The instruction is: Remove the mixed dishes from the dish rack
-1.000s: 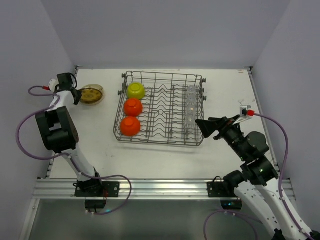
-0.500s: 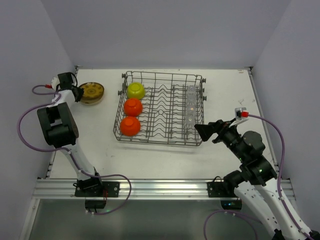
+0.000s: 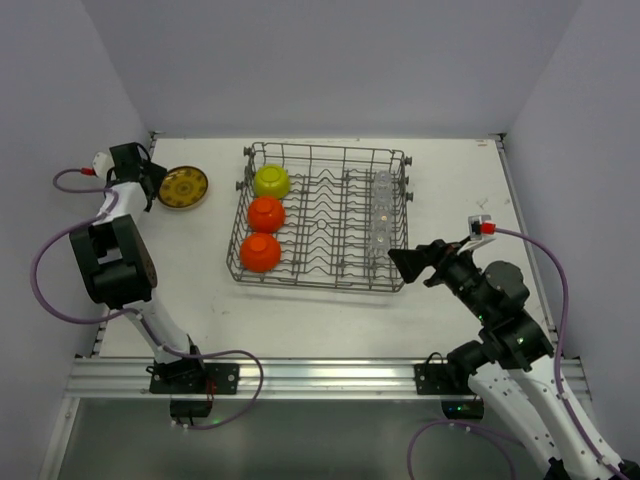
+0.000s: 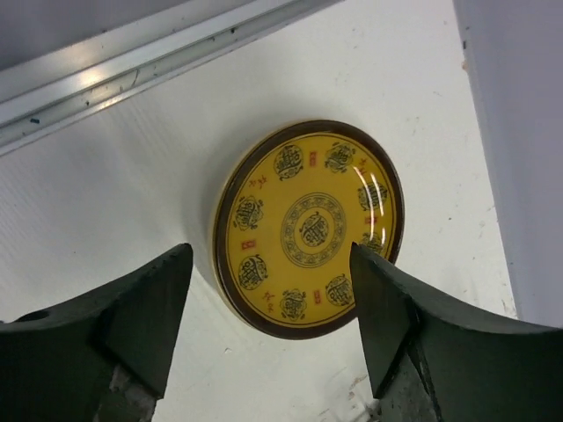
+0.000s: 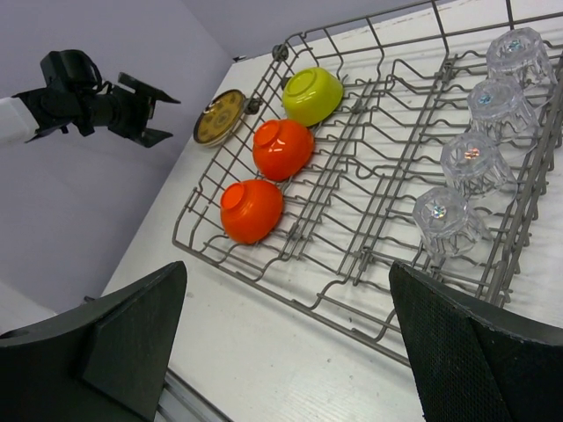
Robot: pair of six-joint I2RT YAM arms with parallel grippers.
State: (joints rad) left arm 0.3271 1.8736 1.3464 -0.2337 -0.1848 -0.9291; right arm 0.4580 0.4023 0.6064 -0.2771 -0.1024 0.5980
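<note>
- The left pincer [image 4: 268, 330] stands open over the plate [image 4: 308, 229], holding nothing; the plate lies face up on the counter [image 3: 200, 290], left of the dish rack [image 3: 320, 215].
- The right pincer [image 5: 286, 343] gapes wide and empty at the rack's near right corner.
- Still racked: two orange bowls [image 3: 263, 233], a yellow-green bowl [image 3: 271, 180] and four clear glasses [image 5: 473, 158].
- Risk: the glasses sit close together between tines, so a wide approach could knock a neighbour or snag wire.
- Smooth, rounded bowls may slip from a shallow grip.
</note>
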